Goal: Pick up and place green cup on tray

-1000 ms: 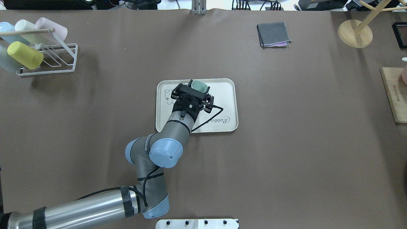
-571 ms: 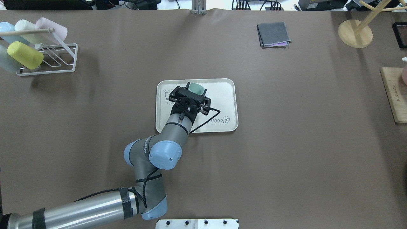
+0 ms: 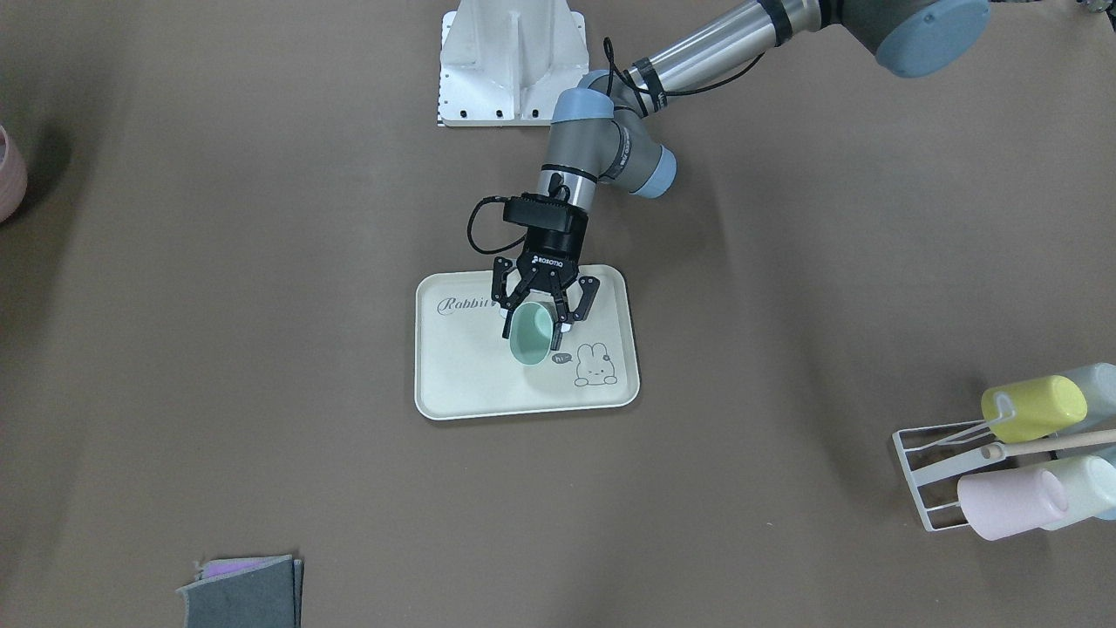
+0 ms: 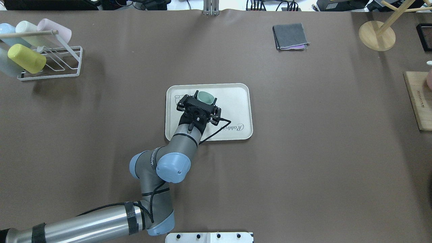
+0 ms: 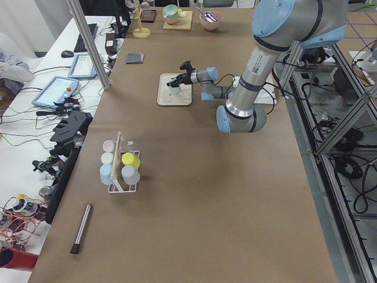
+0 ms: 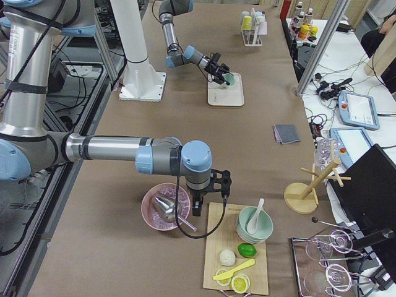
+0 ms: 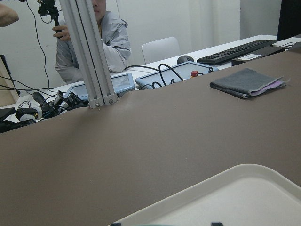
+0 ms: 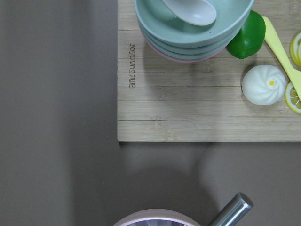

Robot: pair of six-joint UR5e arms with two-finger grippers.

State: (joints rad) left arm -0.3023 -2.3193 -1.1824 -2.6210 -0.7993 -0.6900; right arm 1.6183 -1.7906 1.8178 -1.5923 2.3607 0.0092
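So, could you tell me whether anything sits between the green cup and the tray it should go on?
Nothing visible does. The left gripper holds the green cup directly over the tray, whose surface beneath carries only its printed drawing.

Robotics lab: aluminium framing (image 5: 89,44), teach pendants (image 6: 356,102), cable-strewn desks (image 5: 52,42).

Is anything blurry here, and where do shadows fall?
Overhead view: sharp, even light; the rack casts a soft shadow on the table. Front-facing view: the green cup in the left tool looks crisp. Right wrist view: bowls shade the wooden board.
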